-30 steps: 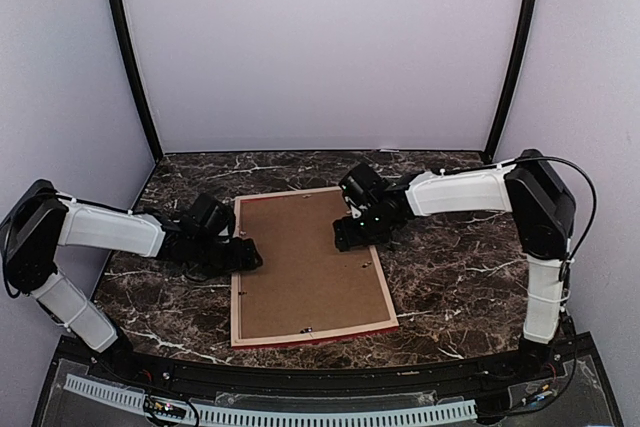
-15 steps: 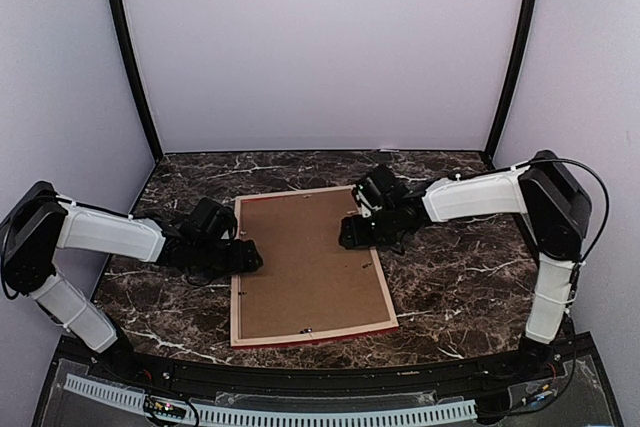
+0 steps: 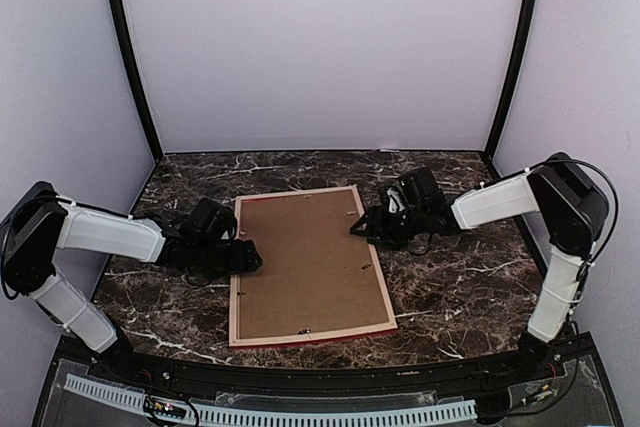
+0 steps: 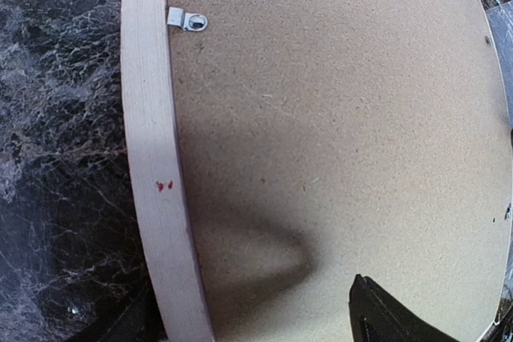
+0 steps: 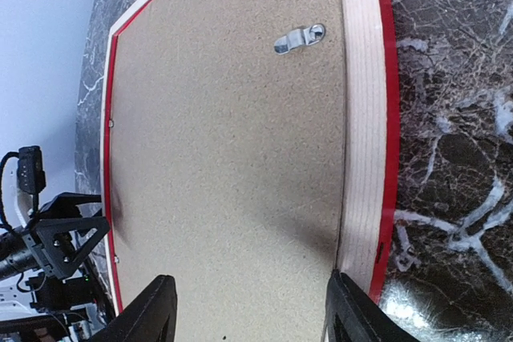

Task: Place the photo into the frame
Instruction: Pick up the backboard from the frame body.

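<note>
- While the frame (image 3: 236, 282) lies face down on the table (image 3: 460, 277), pale wood back up and a red edge showing, with the brown backing board (image 3: 305, 262) set inside it, the photo shows in no view. It may be under the board, but that cannot be told. The first risk is fastening the back over a crooked or missing print.
- The left gripper (image 3: 248, 258) sits at the frame's left side with its fingers spread wide, holding nothing.
- The right gripper (image 3: 360, 227) hangs over the right side towards the far corner, its fingers also apart and gripping nothing.
- Because neither gripper pins the frame, a sideways push on a metal tab (image 5: 298, 38) could slide the whole frame across the smooth marble instead of turning the tab.
- The tabs are small and flat, so a fingertip could skid off one and scrape the board or the wood.
- A finger pressing on the middle of the board, away from the wooden edge, could bend it or tip one edge up and shift whatever lies beneath.
- A fingertip catching under the outer edge could lift that side and let the board slip out.
- The frame's near edge lies close to the table's near edge, so a shove that way might push it over.
</note>
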You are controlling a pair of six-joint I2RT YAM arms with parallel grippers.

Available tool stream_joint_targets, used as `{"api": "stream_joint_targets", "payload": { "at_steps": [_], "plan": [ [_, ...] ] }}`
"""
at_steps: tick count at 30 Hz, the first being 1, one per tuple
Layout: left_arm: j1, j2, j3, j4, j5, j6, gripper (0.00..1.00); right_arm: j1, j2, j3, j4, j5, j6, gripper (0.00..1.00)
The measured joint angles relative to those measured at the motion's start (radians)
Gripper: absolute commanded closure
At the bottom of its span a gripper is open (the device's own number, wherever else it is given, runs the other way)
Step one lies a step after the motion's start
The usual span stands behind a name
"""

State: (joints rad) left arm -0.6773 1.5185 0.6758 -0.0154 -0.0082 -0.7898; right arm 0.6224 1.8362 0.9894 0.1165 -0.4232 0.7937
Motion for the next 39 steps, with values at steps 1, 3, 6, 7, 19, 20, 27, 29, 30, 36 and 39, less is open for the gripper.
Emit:
{"api": "stream_joint_targets", "payload": {
  "at_steps": [1, 3, 6, 7, 19, 20, 27, 29, 30, 36, 39],
  "plan": [
    [0.000, 0.000, 0.000, 0.000, -0.002, 0.000, 0.17, -0.005, 0.000, -0.011, 0.022, -0.014, 0.018, 0.38],
    [0.000, 0.000, 0.000, -0.002, -0.009, 0.000, 0.17, -0.013, 0.000, -0.029, 0.060, -0.040, 0.050, 0.39],
    [0.000, 0.000, 0.000, -0.008, -0.024, 0.001, 0.17, -0.018, 0.000, -0.059, 0.122, -0.068, 0.106, 0.41],
    [0.000, -0.001, 0.000, -0.010, -0.031, 0.002, 0.17, -0.020, 0.000, -0.066, 0.139, -0.080, 0.122, 0.41],
    [0.000, -0.002, -0.004, -0.031, -0.106, 0.012, 0.17, -0.048, -0.003, -0.130, 0.445, -0.218, 0.320, 0.47],
    [0.000, -0.002, -0.004, -0.032, -0.108, 0.011, 0.17, -0.048, -0.006, -0.131, 0.463, -0.224, 0.325, 0.48],
    [0.003, -0.009, -0.005, -0.034, -0.099, 0.007, 0.17, -0.054, -0.024, -0.149, 0.566, -0.277, 0.338, 0.51],
    [0.003, -0.010, -0.005, -0.033, -0.093, 0.007, 0.17, -0.058, -0.024, -0.158, 0.583, -0.292, 0.327, 0.52],
    [0.003, -0.010, -0.005, -0.033, -0.091, 0.007, 0.17, -0.060, -0.024, -0.162, 0.589, -0.301, 0.319, 0.52],
    [0.003, -0.012, -0.005, -0.034, -0.078, 0.007, 0.17, -0.068, -0.024, -0.186, 0.661, -0.354, 0.277, 0.55],
    [0.003, -0.015, -0.005, -0.035, -0.072, 0.007, 0.17, -0.072, -0.026, -0.194, 0.714, -0.387, 0.264, 0.55]
  ]
}}
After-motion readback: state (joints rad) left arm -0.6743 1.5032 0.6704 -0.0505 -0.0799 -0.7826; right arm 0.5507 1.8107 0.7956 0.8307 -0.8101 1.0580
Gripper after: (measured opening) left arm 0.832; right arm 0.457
